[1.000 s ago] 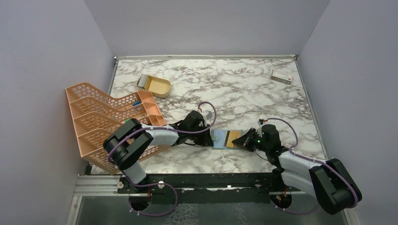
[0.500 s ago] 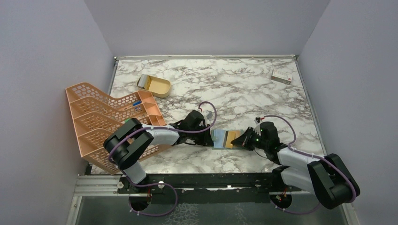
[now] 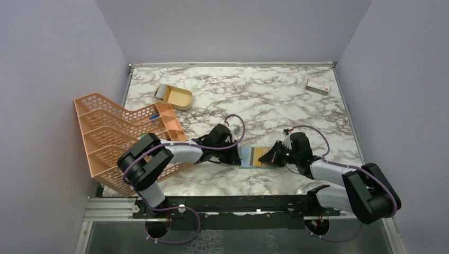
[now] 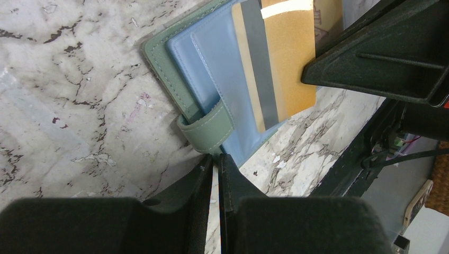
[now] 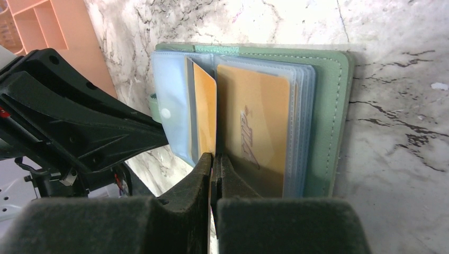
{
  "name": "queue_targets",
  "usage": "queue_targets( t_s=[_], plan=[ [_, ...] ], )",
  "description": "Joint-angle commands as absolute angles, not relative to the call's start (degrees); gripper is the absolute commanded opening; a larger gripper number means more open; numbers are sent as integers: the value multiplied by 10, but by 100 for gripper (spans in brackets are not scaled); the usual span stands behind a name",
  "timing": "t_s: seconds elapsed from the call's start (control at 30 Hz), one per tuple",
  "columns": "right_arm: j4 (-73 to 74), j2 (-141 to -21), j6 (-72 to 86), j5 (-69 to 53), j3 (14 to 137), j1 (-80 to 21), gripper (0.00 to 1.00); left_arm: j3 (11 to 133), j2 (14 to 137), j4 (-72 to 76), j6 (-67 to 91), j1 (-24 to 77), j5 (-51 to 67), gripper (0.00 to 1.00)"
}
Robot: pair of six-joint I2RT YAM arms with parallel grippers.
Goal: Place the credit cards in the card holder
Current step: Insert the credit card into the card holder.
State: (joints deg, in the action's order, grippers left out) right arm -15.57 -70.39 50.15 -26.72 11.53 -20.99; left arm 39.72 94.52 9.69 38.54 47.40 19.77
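Tan-orange credit card [image 5: 205, 111] is clamped in closed right gripper [image 5: 213, 161], over open card holder [image 5: 339, 106] on marble table [image 3: 265, 100]; left gripper [image 4: 216, 161] nearly closed at snap tab [image 4: 207, 132], hold unclear; insertion judged underway, deeper slide needed.

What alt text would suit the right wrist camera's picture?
The right claw pinches an orange credit card on edge between the blue sleeves of the open green card holder on a marble table. A second card sits in the neighbouring clear pocket.
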Motion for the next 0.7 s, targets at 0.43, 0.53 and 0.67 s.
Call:
queue_targets(
  t_s=[0.43, 0.53, 0.67],
  plan=[
    [7, -720, 398, -247, 174, -210, 1, 393, 987, 34, 351, 482, 144, 14],
    [-2, -737, 394, -263, 179, -211, 1, 393, 986, 33, 351, 482, 146, 14],
    [0, -753, 383, -274, 192, -211, 1, 393, 984, 33, 352, 482, 144, 14]
  ],
)
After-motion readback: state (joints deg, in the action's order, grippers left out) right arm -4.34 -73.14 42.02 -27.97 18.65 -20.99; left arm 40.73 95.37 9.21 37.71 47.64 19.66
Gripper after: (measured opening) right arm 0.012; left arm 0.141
